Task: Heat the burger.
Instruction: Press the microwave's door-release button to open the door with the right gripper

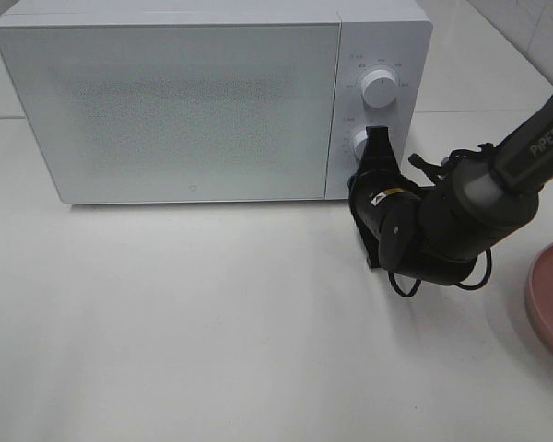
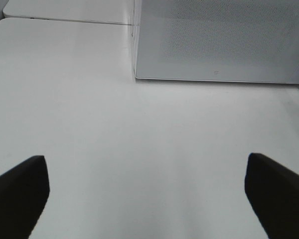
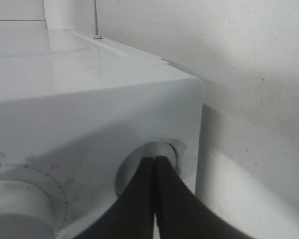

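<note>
At the lower knob (image 1: pixel 357 145) of the white microwave (image 1: pixel 166 101), the right claw (image 1: pixel 379 138) is pinched shut, its tips against the knob. The microwave door is closed. The burger shows in no view, so its place and facing cannot be told. The left claw (image 2: pixel 145 162) hangs spread wide over the plain white desk (image 1: pixel 212 322). A pink plate (image 1: pixel 546 299) lies at the high view's right edge.

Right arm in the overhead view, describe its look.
The right arm is black with a grey segment and white PiPER lettering. Black cables loop under the wrist, a yellowish label sits on its housing, and the end effector is black and tapered.
</note>
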`<state>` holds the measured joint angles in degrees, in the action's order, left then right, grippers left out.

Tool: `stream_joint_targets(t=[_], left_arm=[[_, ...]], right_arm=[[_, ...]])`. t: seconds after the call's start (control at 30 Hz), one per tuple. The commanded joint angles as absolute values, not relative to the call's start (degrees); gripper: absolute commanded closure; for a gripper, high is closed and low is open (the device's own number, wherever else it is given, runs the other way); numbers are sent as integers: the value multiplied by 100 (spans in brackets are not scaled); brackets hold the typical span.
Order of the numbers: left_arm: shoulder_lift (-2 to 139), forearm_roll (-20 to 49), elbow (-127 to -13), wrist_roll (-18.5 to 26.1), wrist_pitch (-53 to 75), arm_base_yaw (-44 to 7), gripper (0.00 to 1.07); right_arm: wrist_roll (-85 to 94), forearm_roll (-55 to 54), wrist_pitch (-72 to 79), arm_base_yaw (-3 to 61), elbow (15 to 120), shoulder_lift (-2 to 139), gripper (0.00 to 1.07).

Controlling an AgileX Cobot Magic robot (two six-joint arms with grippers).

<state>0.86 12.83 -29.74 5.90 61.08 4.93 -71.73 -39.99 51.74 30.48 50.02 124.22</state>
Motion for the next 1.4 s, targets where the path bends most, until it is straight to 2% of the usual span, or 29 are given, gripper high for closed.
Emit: stream_joint_targets(t=[0.03,0.77,1.4], left_arm=[[74,1301,-2968,584,6119,470,7],[74,1301,-2968,584,6119,470,7],[74,1295,-2968,584,6125,470,7]], right_arm=[[-7116,-4034,5552,3002,5202,12330,107],[-6606,-4183,6062,2813,5993,12468,107],[-6572,-3982,5500,2819,5346,12170,107]])
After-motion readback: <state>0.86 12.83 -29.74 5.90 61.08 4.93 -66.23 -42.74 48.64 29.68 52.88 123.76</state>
